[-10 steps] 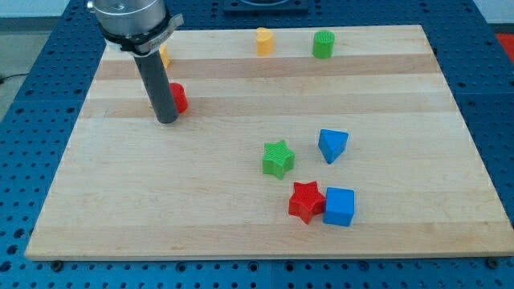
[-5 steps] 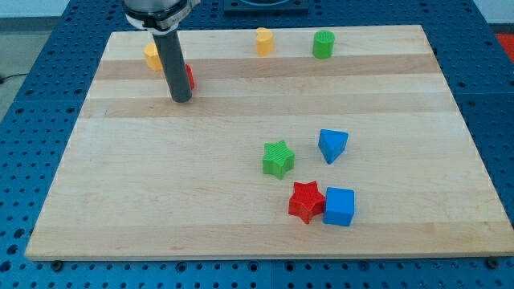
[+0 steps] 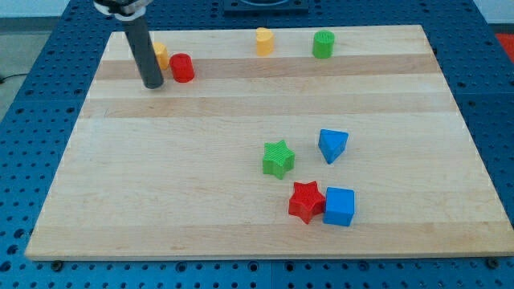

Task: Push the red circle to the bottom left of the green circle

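Observation:
The red circle (image 3: 182, 67) stands near the view's top left of the wooden board (image 3: 201, 185). The green circle (image 3: 323, 44) stands at the top edge, right of centre, far to the right of the red circle. My tip (image 3: 152, 83) rests on the board just left of the red circle and slightly below it, with a small gap between them. The rod rises from the tip toward the view's top left.
A yellow block (image 3: 160, 54) sits just behind the rod, up and left of the red circle. Another yellow block (image 3: 264, 40) stands left of the green circle. A green star (image 3: 278, 158), blue triangle (image 3: 332, 144), red star (image 3: 306, 201) and blue cube (image 3: 340, 206) lie lower right.
The red circle has moved up the board toward the top edge. My tip has moved up, then left, ending on the circle's left side.

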